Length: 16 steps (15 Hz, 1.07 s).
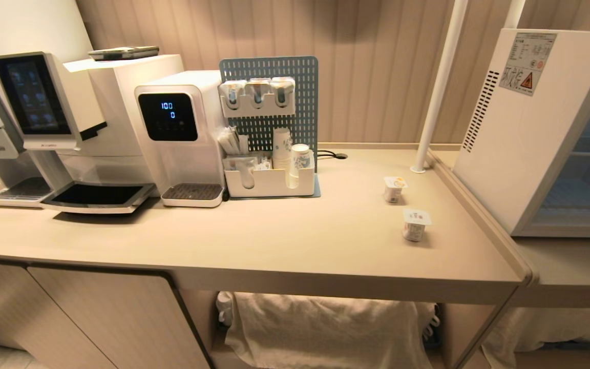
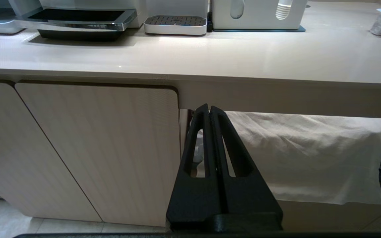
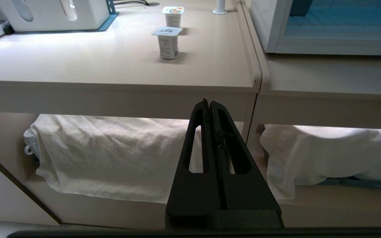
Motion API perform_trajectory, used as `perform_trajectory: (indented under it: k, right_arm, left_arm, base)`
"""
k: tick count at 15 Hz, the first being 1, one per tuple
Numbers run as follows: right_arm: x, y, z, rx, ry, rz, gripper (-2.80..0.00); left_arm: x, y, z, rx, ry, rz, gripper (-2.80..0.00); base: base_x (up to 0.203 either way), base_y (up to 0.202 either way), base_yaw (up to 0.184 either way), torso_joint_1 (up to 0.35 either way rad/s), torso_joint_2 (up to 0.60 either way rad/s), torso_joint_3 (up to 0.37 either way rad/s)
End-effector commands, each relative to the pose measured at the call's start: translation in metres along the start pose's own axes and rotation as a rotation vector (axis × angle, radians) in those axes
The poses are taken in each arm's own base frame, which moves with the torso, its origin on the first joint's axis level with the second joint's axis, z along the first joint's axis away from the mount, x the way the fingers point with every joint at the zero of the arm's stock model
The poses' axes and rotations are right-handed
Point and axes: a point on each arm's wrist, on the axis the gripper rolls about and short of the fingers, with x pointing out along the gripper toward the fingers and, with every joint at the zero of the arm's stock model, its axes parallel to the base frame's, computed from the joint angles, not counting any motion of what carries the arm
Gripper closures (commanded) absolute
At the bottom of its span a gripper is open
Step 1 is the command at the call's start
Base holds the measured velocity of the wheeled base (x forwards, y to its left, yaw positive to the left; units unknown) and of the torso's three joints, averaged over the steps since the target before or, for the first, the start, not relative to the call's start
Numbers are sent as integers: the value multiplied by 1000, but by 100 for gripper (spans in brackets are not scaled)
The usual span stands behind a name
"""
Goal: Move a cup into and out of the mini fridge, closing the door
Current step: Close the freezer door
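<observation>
I've got the left gripper (image 2: 209,110) clenched empty below the counter edge, the right gripper (image 3: 209,105) clenched empty too. Two sealed cups (image 1: 414,224) stand on the counter (image 1: 274,236); the mini fridge (image 1: 520,128) sits far right, interior shelves showing.

The head camera looks down across the counter (image 1: 274,241) toward the wall. Both wrist cameras sit low before its front edge, facing it; all three share the farther yogurt cup
</observation>
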Motion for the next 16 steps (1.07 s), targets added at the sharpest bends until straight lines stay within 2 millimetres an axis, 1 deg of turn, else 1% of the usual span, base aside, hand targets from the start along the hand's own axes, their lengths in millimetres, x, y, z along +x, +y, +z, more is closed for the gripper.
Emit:
perform_trajectory:
  k: [1,13,16]
  right_arm:
    - [0,0,0,1,3,0,0]
    - [0,0,0,1,3,0,0]
    - [0,0,0,1,6,0,0]
  left_arm:
    - [0,0,0,0,-1,-1,0]
    - [0,0,0,1,1,-1,0]
    - [0,0,0,1,1,-2,0]
  base:
    - [-145,0,1,-1,2,1]
    - [-5,0,0,0,-1,1]
    - [1,-151,1,5,5,1]
